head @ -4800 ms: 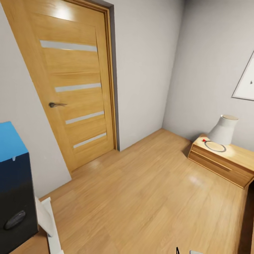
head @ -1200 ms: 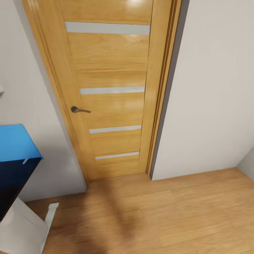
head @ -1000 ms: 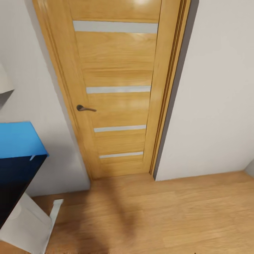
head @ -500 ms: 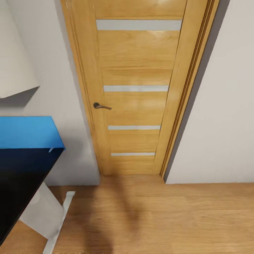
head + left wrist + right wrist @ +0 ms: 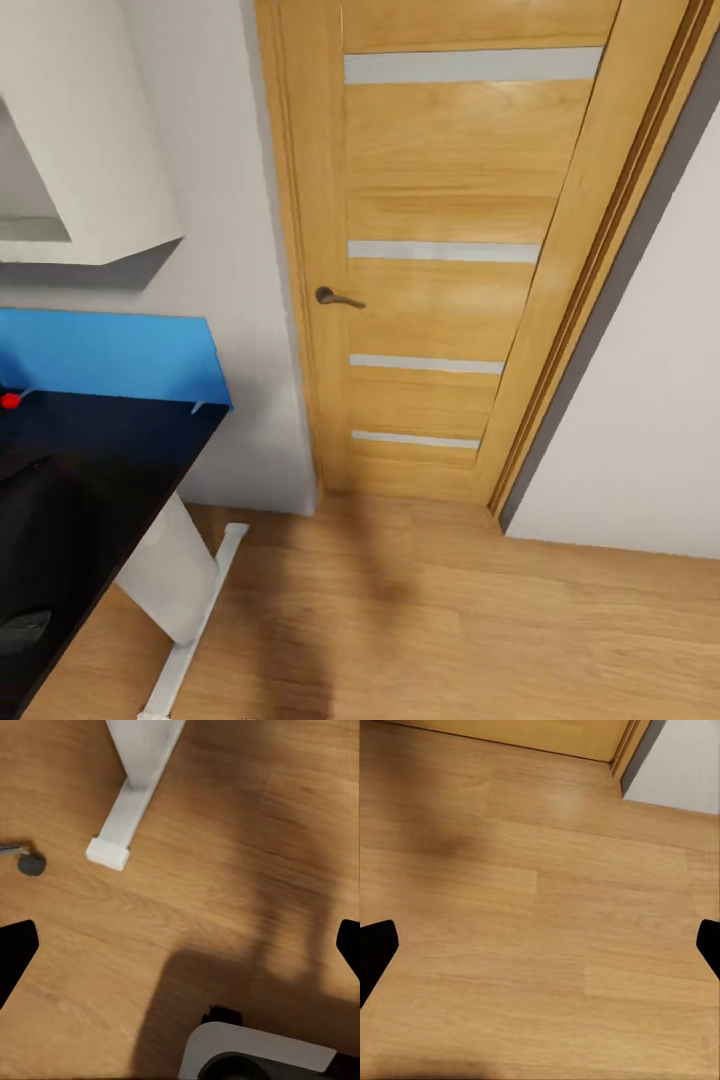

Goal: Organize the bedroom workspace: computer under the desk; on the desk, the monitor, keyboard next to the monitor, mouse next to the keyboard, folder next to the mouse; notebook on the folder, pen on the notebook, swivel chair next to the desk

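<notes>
Black glossy tabletop (image 5: 95, 480) with its blue back panel (image 5: 110, 355) now takes more of the head view's left than 0.5 s ago: camera swinging toward the desk, door (image 5: 450, 250) sliding right. Mouse (image 5: 22, 630) rests at the tabletop's near edge. Both sets of fingers (image 5: 16, 952) (image 5: 376, 952) hang spread, empty, over wood floor (image 5: 540, 907).

Glossy black tabletop (image 5: 95, 480) at the head view's lower left, corner jutting toward the wooden door, blue back panel (image 5: 110, 355) upright along its far edge against the wall. White leg (image 5: 170, 580) beneath the corner, ending in a flat white foot (image 5: 127, 810) resting on the light wood floor. Small dark rounded mouse (image 5: 20, 632) lying on the tabletop near its front edge, partly cut off by the frame.
</notes>
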